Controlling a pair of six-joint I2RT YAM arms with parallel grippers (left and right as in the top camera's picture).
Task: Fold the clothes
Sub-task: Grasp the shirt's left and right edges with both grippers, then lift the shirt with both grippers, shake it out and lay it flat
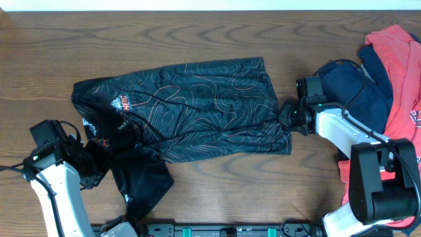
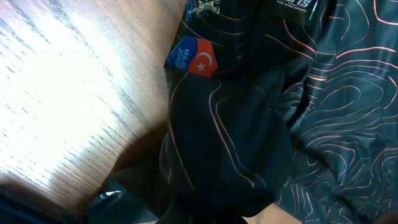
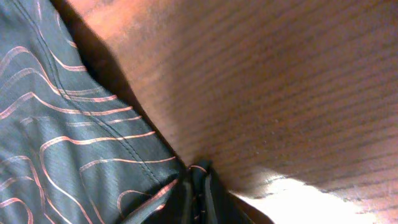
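Note:
The black jersey [image 1: 191,105] with thin orange-white contour lines lies spread across the middle of the table, its logos at the left end. My left gripper [image 1: 99,164] is at the jersey's lower left, shut on bunched black fabric near a sleeve; the left wrist view shows a red and blue flag patch [image 2: 194,59] above the gathered cloth [image 2: 230,143]. My right gripper [image 1: 287,115] is at the jersey's right hem and is shut on its edge; the right wrist view shows the pinched hem [image 3: 196,180] between the fingers.
A navy garment [image 1: 348,89] and a red garment [image 1: 401,72] lie heaped at the right edge, behind the right arm. Bare wooden table [image 1: 217,197] surrounds the jersey. The arm bases stand at the front edge.

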